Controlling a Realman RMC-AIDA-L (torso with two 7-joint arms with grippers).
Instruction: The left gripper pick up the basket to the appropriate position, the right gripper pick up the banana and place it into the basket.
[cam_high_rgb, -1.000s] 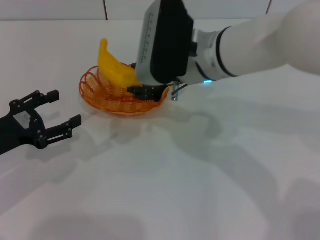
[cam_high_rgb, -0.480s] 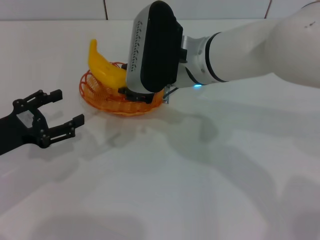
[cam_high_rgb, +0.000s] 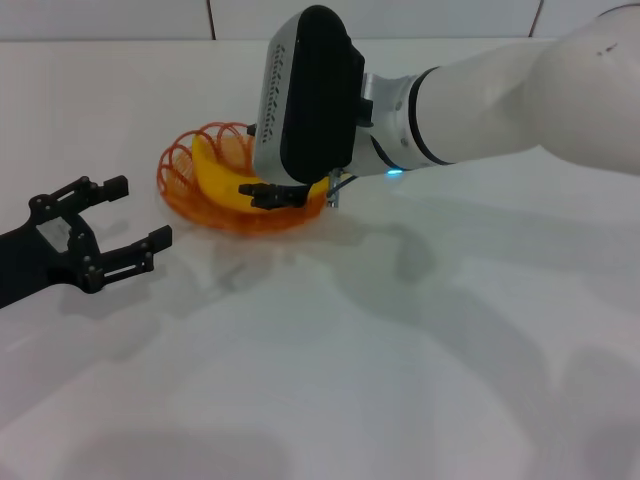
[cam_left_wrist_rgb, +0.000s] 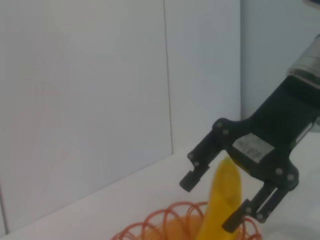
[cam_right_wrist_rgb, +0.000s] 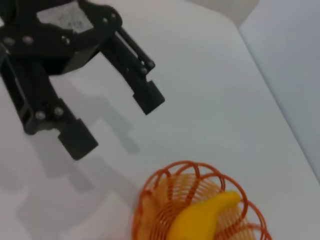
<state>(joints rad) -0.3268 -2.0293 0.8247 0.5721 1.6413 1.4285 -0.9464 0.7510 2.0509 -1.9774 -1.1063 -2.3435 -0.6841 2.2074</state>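
Observation:
The orange wire basket (cam_high_rgb: 232, 216) sits on the white table, left of centre. The yellow banana (cam_high_rgb: 214, 174) lies inside it. My right gripper (cam_high_rgb: 275, 195) hovers just above the banana, its fingers spread open on either side and not touching it. In the left wrist view the right gripper (cam_left_wrist_rgb: 207, 202) stands open over the banana (cam_left_wrist_rgb: 223, 197) and the basket (cam_left_wrist_rgb: 167, 225). My left gripper (cam_high_rgb: 140, 212) is open and empty above the table, left of the basket and apart from it. The right wrist view shows the left gripper (cam_right_wrist_rgb: 117, 122), the basket (cam_right_wrist_rgb: 148, 200) and the banana (cam_right_wrist_rgb: 200, 220).
The white table (cam_high_rgb: 400, 350) stretches out in front and to the right. A white tiled wall (cam_high_rgb: 120, 18) runs along its far edge. My right arm (cam_high_rgb: 500, 90) reaches across from the right, above the table.
The banana has gone from tilted up in the right gripper to lying flat in the basket. The right gripper has opened. The left gripper has barely moved.

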